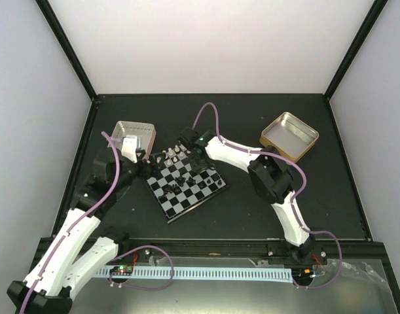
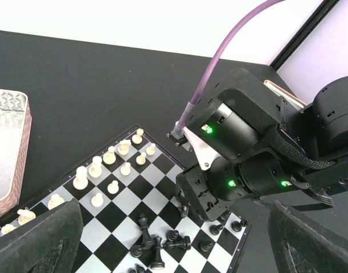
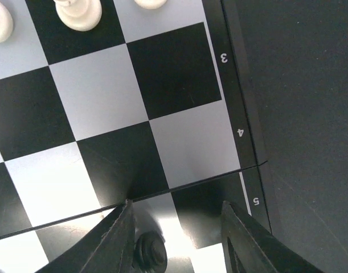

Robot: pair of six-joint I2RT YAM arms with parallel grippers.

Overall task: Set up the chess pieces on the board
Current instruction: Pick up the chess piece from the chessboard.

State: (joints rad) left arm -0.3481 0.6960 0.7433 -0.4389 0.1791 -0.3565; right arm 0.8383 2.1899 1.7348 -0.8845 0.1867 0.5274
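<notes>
The board (image 1: 201,193) lies mid-table, and it fills the right wrist view (image 3: 99,91). White pieces (image 2: 97,168) stand in rows at its far left side. Several black pieces (image 2: 156,244) lie tumbled near the middle, and a few black pawns (image 2: 216,228) stand at the right edge. My right gripper (image 1: 186,154) hangs over the board's far side, open. A black pawn (image 3: 150,253) stands between its fingers, against the left finger (image 3: 114,239). My left gripper (image 1: 146,167) is open and empty at the board's left corner, above the black pile.
A pink tin (image 1: 134,134) sits just behind the left gripper and shows at the left of the left wrist view (image 2: 8,153). A gold tin (image 1: 289,135) stands at the far right. The board's numbered rim (image 3: 239,132) borders dark table.
</notes>
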